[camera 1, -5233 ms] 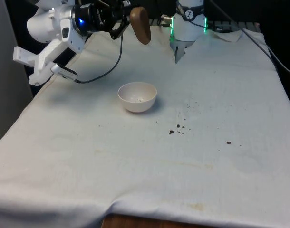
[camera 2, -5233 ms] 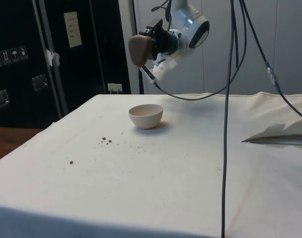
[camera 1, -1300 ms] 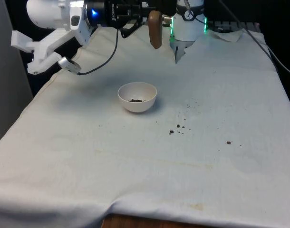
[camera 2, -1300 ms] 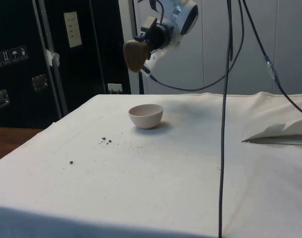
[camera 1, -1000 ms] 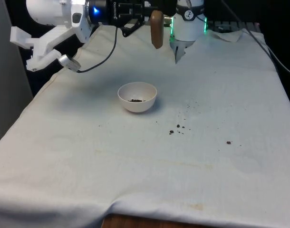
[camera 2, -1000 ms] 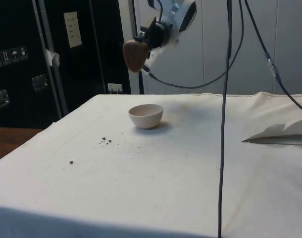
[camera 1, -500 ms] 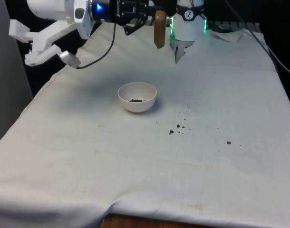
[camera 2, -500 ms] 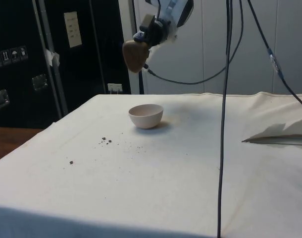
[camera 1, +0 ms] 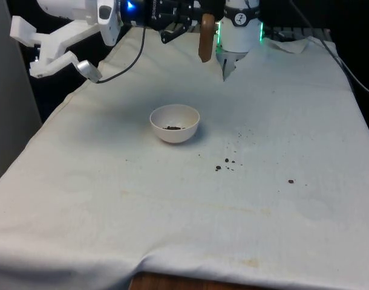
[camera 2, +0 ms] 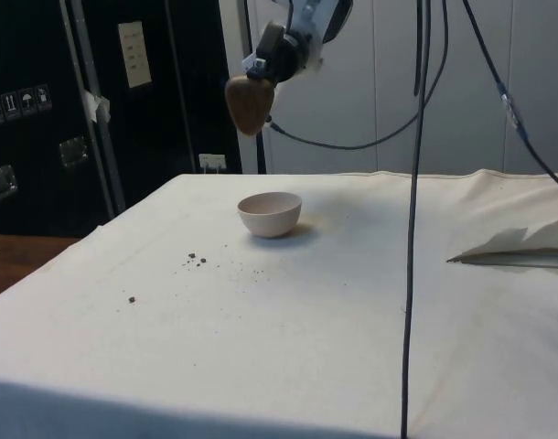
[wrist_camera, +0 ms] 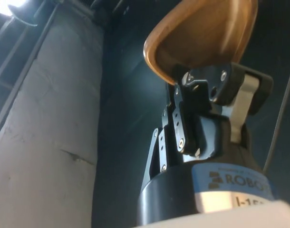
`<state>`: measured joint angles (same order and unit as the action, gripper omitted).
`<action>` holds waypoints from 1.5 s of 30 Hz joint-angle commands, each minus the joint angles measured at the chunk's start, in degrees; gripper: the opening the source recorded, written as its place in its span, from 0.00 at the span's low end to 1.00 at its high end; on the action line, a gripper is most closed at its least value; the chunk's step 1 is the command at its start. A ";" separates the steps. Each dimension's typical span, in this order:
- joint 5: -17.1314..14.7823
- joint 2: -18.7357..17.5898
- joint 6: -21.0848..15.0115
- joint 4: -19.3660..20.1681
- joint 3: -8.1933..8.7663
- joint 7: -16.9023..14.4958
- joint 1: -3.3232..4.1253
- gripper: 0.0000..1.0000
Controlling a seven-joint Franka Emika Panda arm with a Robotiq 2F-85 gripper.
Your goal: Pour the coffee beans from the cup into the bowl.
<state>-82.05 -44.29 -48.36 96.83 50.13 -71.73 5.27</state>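
Below, a creased white tablecloth (camera 1: pixel 281 121) is carrying scattered coffee beans (camera 1: pixel 225 164) and a round, smooth white bowl (camera 1: pixel 175 123); the gripper (camera 1: pixel 193 24) is clamping a glossy brown cup (camera 1: pixel 205 37) high beyond it.

One cup (camera 1: pixel 205 37), one bowl (camera 1: pixel 175 123), one claw (camera 1: pixel 193 18).

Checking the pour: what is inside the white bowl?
A few dark coffee beans lie in the round white bowl; its near wall hides part of the bottom.
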 commanded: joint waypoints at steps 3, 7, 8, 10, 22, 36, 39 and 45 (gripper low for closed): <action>1.32 1.09 -1.89 0.74 0.69 -0.29 1.32 0.00; 2.01 1.43 -2.58 0.74 0.63 -0.52 1.60 0.00; 2.12 1.49 -2.69 0.74 0.63 -0.63 1.72 0.00; 2.75 1.66 -3.27 0.74 0.63 -1.03 2.01 0.00; 4.30 1.60 -4.18 0.06 -0.23 -3.44 1.95 0.00; 7.22 2.58 -8.88 0.63 0.34 -7.51 4.01 0.00; 7.85 2.75 -9.68 0.63 0.23 -7.85 4.30 0.00; 9.11 3.21 -11.52 0.74 -0.23 -8.14 4.87 0.00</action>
<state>-73.11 -41.60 -58.61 96.83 49.16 -79.87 9.11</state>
